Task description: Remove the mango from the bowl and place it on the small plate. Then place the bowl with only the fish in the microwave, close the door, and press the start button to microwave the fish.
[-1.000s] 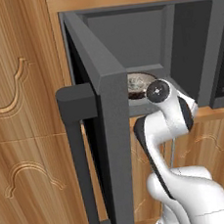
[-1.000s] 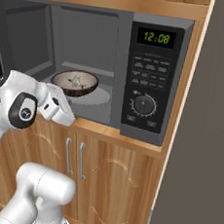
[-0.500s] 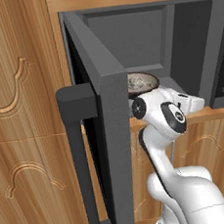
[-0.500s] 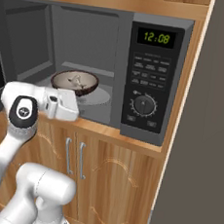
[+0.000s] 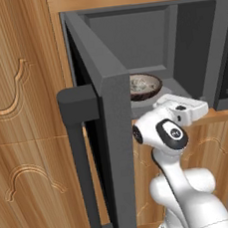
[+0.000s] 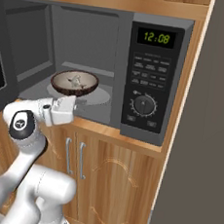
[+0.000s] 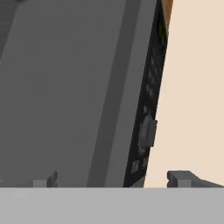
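Bowl (image 6: 74, 83) sits inside the microwave (image 6: 114, 65) on the turntable, the fish (image 6: 76, 81) in it; door (image 5: 106, 137) swung wide open to the left; tool (image 7: 114, 178) spread wide, holding nothing, just outside the cavity's front, near the control panel (image 6: 149, 81).

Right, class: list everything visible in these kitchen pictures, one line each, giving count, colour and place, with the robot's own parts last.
Built-in microwave: one, dark grey, set in wooden cabinetry.
Microwave door: one, dark grey with bar handle, swung open at left.
Shallow round bowl: one, dark brown, inside the microwave.
Lumpy fish piece: one, pale grey-white, in the bowl.
Control panel: one, black, microwave's right.
Cabinet doors: wooden, below and beside.
Gripper: one, open, empty, outside the cavity.
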